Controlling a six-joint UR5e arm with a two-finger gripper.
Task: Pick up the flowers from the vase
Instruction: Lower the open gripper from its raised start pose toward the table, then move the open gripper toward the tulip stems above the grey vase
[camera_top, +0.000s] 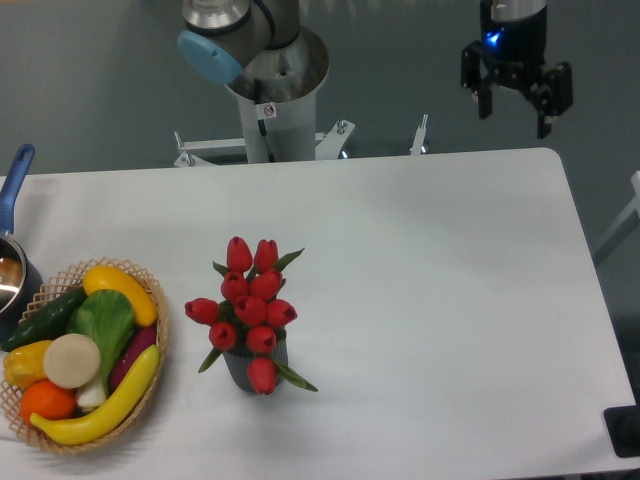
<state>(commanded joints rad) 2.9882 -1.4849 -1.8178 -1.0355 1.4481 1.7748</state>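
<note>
The flowers, a bunch of red tulip buds with green stems and leaves, stand in the vase, a small dark grey cylinder, on the white table left of centre near the front. Most of the vase is hidden by the blooms. My gripper hangs high above the table's far right edge, far from the flowers. Its two black fingers are spread apart and hold nothing.
A woven wicker basket with toy vegetables and fruit sits at the front left. A pot with a blue handle is at the left edge. The arm's base column stands behind the table. A dark block is at the front right corner.
</note>
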